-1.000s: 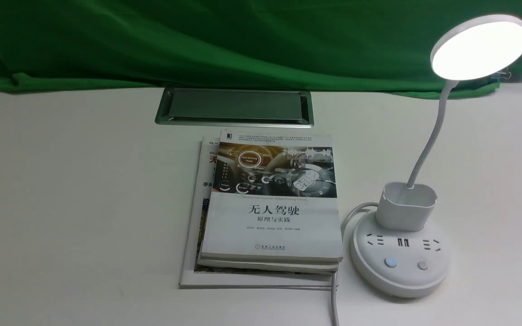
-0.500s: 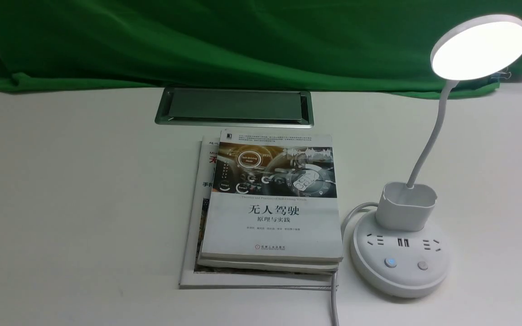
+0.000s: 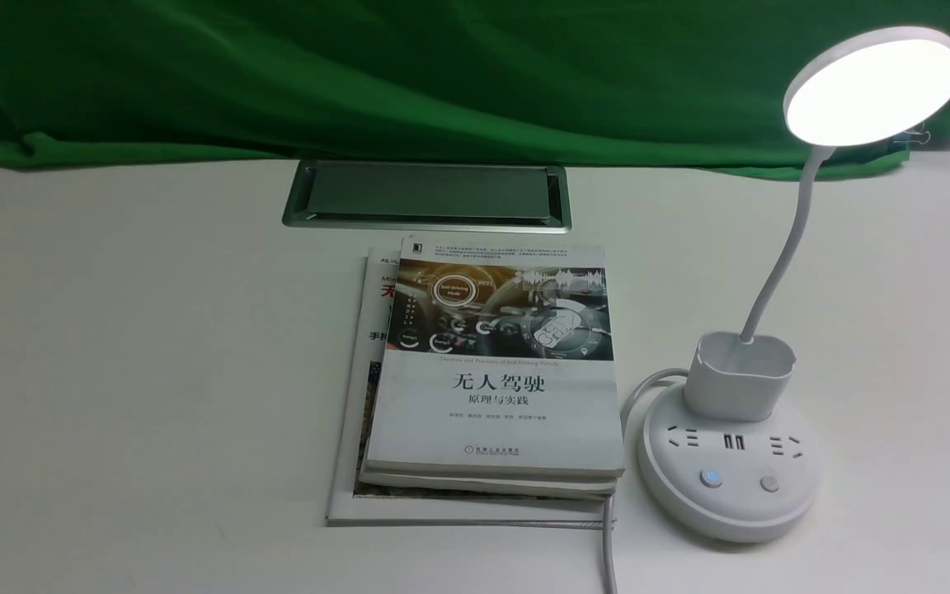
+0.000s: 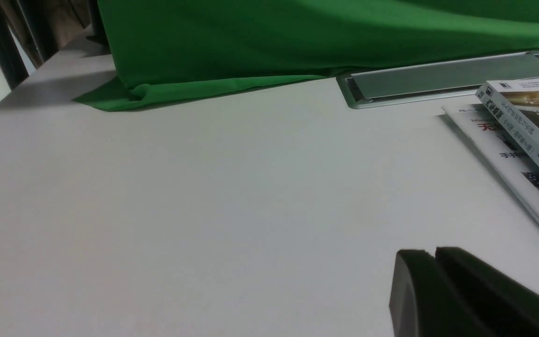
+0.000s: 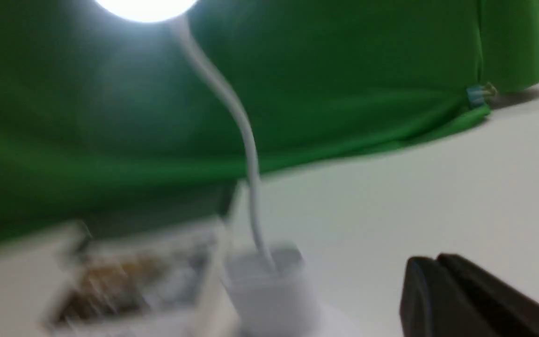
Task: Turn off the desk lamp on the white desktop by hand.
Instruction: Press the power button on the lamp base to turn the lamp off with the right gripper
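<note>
White light blazes from the lamp (image 3: 872, 91), so switching off remains! Both grippers, left (image 4: 435, 255) and right (image 5: 435, 260), show fingertips together, neither at the button (image 3: 711, 478).

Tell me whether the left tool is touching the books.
Apart: the left wrist view shows bare white desktop between the left tool and the books.

White desktop (image 3: 153, 346), books (image 3: 496, 412), lamp (image 3: 731, 470).
</note>
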Tool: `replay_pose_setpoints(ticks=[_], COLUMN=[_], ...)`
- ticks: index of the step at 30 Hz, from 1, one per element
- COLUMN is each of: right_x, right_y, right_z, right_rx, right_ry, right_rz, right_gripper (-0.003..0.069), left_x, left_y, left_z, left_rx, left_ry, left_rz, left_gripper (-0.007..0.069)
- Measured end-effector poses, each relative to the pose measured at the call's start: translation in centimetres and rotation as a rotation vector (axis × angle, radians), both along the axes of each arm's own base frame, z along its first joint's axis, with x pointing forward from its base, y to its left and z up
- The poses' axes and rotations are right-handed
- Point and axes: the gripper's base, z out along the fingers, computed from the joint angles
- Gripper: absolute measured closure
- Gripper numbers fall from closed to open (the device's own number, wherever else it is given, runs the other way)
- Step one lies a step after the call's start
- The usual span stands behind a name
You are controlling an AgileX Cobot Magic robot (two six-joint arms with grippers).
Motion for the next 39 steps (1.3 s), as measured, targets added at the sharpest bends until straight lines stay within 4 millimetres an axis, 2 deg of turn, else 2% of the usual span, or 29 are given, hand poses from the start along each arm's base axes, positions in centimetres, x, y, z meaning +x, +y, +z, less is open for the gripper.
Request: replay_pose_setpoints(ticks=[5, 9, 11, 12, 13, 14, 15, 16, 17, 18, 20, 22, 25, 26, 29, 31, 32, 35, 39], right_x=[-0.1, 0.1, 0.2, 0.3, 0.7, 1.0, 1.8, 2.4, 2.5, 4.2, 6.4, 8.8, 11.1, 12.9, 14.7, 16.8, 16.8, 18.8, 20.2], right_y=[-0.1, 0.2, 0.5, 0.5, 0.9, 1.0, 1.5, 1.7, 1.8, 2.3, 2.8, 3.4, 4.2, 5.0, 6.4, 8.1, 8.1, 9.3, 9.8], right_z=[0.9, 1.0, 3.2, 3.2, 5.5, 5.7, 7.9, 8.2, 8.8, 9.9, 10.2, 9.8, 9.0, 8.1, 6.6, 4.5, 4.5, 2.4, 0.7], right_rx=[0.127, 0.121, 0.048, 0.038, -0.053, -0.075, -0.165, -0.207, -0.216, -0.302, -0.362, -0.398, -0.426, -0.446, -0.478, -0.519, -0.520, -0.536, -0.541], right_ry=[-0.081, 0.048, 0.135, 0.143, 0.231, 0.254, 0.367, 0.446, 0.450, 0.610, 0.782, 0.921, 1.020, 1.080, 1.137, 1.201, 1.199, 1.231, 1.264], right_rz=[-0.001, 0.030, 0.067, 0.067, 0.111, 0.117, 0.166, 0.188, 0.193, 0.239, 0.281, 0.312, 0.344, 0.372, 0.411, 0.443, 0.444, 0.453, 0.452], right_gripper=[0.0603, 0.0602, 0.0601, 0.0602, 0.0604, 0.0604, 0.0603, 0.0603, 0.0603, 0.0603, 0.0603, 0.0603, 0.0610, 0.0617, 0.0621, 0.0621, 0.0621, 0.0621, 0.0621], left_x=[0.0, 0.0, 0.0, 0.0, 0.0, 0.0, 0.0, 0.0, 0.0, 0.0, 0.0, 0.0, 0.0, 0.0, 0.0, 0.0, 0.0, 0.0, 0.0], left_y=[0.0, 0.0, 0.0, 0.0, 0.0, 0.0, 0.0, 0.0, 0.0, 0.0, 0.0, 0.0, 0.0, 0.0, 0.0, 0.0, 0.0, 0.0, 0.0], left_z=[0.0, 0.0, 0.0, 0.0, 0.0, 0.0, 0.0, 0.0, 0.0, 0.0, 0.0, 0.0, 0.0, 0.0, 0.0, 0.0, 0.0, 0.0, 0.0], left_rx=[0.000, 0.000, 0.000, 0.000, 0.000, 0.000, 0.000, 0.000, 0.000, 0.000, 0.000, 0.000, 0.000, 0.000, -0.002, -0.001, -0.001, -0.001, -0.001], left_ry=[0.000, 0.000, 0.000, 0.000, 0.000, 0.000, 0.000, 0.000, 0.000, 0.000, 0.000, 0.000, 0.000, 0.000, 0.000, 0.000, 0.000, 0.000, 0.000], left_rz=[0.000, 0.000, 0.000, 0.000, 0.000, 0.000, 0.000, 0.000, 0.000, 0.000, 0.000, 0.000, 0.000, 0.000, 0.000, 0.000, 0.000, 0.000, 0.000], left_gripper=[0.0605, 0.0605, 0.0605, 0.0605, 0.0605, 0.0605, 0.0605, 0.0605, 0.0605, 0.0605, 0.0605, 0.0605, 0.0605, 0.0605, 0.0605, 0.0605, 0.0605, 0.0605, 0.0605])
